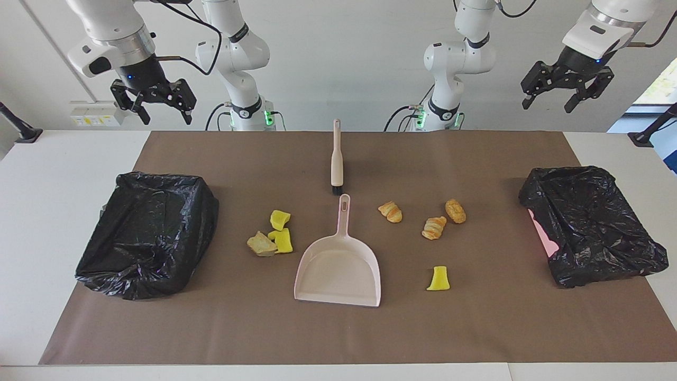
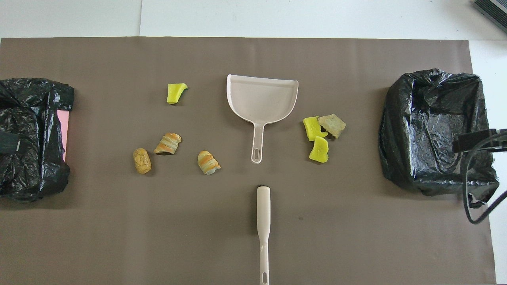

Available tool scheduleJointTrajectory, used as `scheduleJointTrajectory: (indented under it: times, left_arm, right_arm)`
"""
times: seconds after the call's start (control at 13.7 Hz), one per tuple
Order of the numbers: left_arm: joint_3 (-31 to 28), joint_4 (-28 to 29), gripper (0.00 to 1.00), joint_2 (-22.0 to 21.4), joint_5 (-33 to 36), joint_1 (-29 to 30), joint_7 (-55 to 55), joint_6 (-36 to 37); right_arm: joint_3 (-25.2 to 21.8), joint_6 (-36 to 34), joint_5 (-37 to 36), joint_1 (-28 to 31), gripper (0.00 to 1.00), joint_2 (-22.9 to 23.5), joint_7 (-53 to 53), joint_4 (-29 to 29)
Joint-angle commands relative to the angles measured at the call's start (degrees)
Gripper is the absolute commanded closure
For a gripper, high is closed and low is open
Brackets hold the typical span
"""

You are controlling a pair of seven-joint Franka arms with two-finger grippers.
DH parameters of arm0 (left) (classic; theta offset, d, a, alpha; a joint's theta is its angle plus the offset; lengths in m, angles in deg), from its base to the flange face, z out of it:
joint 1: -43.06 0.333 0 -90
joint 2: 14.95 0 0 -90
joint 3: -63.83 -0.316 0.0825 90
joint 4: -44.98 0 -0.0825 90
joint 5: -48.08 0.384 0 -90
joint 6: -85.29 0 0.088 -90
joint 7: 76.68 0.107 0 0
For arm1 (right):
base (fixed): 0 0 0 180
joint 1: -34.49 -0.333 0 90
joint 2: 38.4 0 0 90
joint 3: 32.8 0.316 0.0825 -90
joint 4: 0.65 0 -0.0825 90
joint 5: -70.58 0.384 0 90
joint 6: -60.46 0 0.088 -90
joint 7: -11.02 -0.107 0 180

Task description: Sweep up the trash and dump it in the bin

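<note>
Trash: your seven pieces lie loose on the brown mat, in two groups either side of the dustpan. Toward the right arm's end, a pale bread chunk touches two yellow sponge bits. Toward the left arm's end you have three golden pastries, and a lone sponge bit farther from the robots than they are.

Step in hand: you are at the start; nothing is swept, neither tool is picked up.

Left end effector: raised above its own end of the table's near edge, fingers spread wide, holding nothing.

Right end effector: raised above its own end likewise, fingers spread wide, holding nothing.

Tools: the brush lies at mid-table, bristles toward the dustpan handle, just apart from it, handle end toward the robots.

Next move: you likely need one arm down on the brush handle and the other on the dustpan handle. Both lie flat, so expect low, careful pinches.

Dustpan contents: empty, mouth pointing away from the robots.

Bins: two black-bagged bins, one at the left arm's end, one at the right arm's. You can see no trash in either.

Risk: pastries may roll when brushed.
</note>
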Motion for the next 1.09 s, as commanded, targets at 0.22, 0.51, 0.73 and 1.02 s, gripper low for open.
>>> scheduleJointTrajectory:
  times: [0.22,0.51,0.73,1.02]
  left_arm:
    - [0.44,1.26,0.00,-1.04,0.72,0.24,-0.32,-0.04]
    - [0.44,1.18,0.00,-1.04,0.54,0.15,-0.58,-0.48]
    - [0.35,1.26,0.00,-1.04,0.54,0.50,-0.32,-0.04]
    - [0.44,1.26,0.00,-1.04,0.54,0.42,-0.67,-0.48]
  right_arm:
    - [0.37,1.02,-0.11,0.48,0.00,-0.65,2.14,0.82]
    - [0.37,0.76,-0.03,0.48,0.00,-0.99,1.61,1.51]
    - [0.55,1.81,0.15,-0.22,0.00,-1.44,1.26,3.28]
    - [0.81,8.39,0.77,-1.53,0.00,0.32,1.09,3.89]
